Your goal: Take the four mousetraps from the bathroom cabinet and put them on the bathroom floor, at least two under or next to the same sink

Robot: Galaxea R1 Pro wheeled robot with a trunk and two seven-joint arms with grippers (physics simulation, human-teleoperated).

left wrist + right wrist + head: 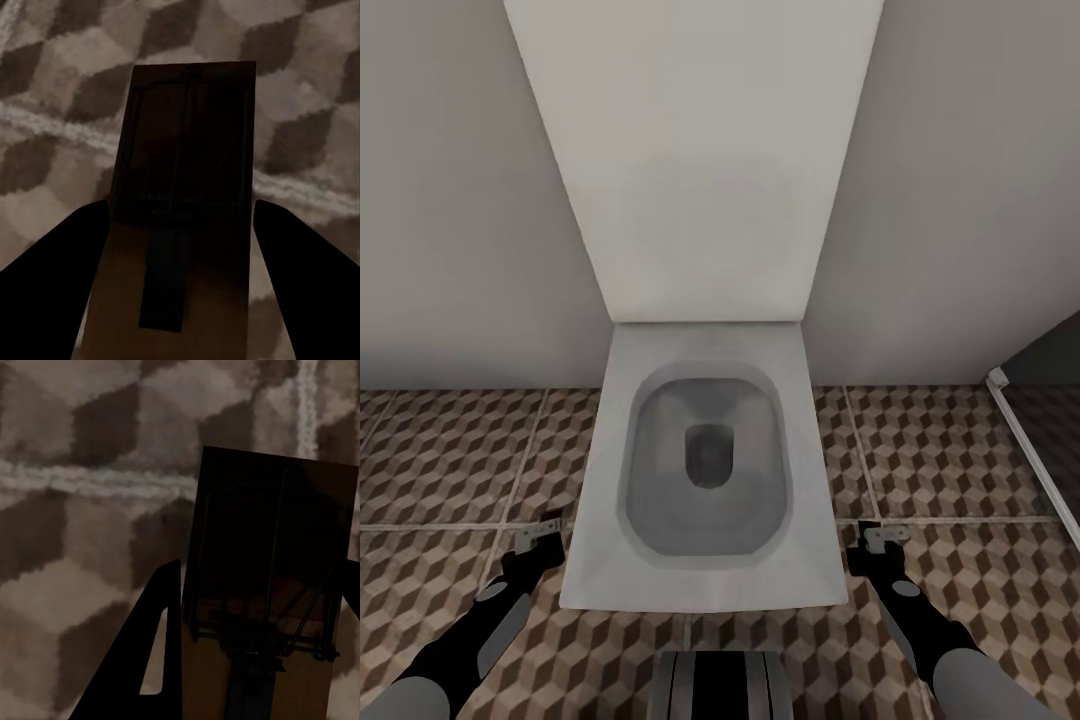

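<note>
In the left wrist view one mousetrap (187,187), a small wooden board with dark wire parts, sits between the dark fingers (67,270) of my left gripper (180,210), which is shut on it. Another mousetrap (270,555) is clamped in my right gripper (262,570). In the head view both grippers hang low over the cube-patterned bathroom floor (450,460). The left gripper (538,532) is beside the toilet's left front corner and the right gripper (880,540) beside its right front corner. The cabinet and the sink are out of view.
A white toilet (710,470) with its lid upright against the grey wall stands straight ahead, between my two arms. A white-edged frame (1030,440) runs along the floor at the far right. Open tiled floor lies on both sides of the toilet.
</note>
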